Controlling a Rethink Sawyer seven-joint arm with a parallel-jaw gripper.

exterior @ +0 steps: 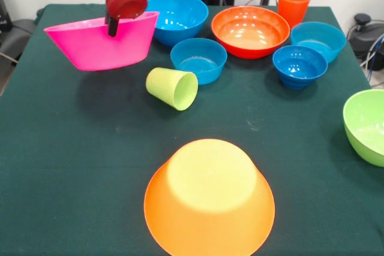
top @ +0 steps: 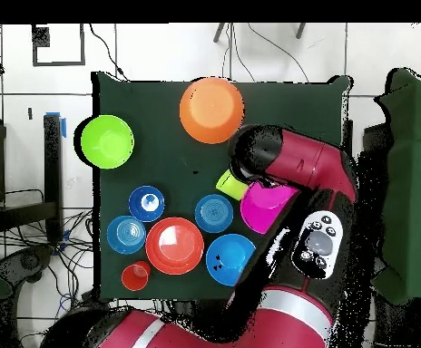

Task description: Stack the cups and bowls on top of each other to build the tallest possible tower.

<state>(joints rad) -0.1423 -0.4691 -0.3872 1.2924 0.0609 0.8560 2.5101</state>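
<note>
My gripper [exterior: 114, 25] is shut on the rim of the large pink bowl [exterior: 102, 43] and holds it tilted above the cloth at the far left. The arm [top: 296, 172] hides the gripper in the overhead view, where the pink bowl [top: 267, 207] shows beside it. The large light-orange bowl [exterior: 210, 202] sits upside down near the front edge. A lime green cup [exterior: 173, 88] lies on its side, and an orange cup [exterior: 293, 4] stands upright at the back.
A medium blue bowl [exterior: 177, 17] and a red-orange bowl [exterior: 250, 30] sit at the back. Three small blue bowls [exterior: 198, 59] [exterior: 299, 65] [exterior: 318, 40] stand around them. A lime-green bowl [exterior: 366, 125] sits at the right edge.
</note>
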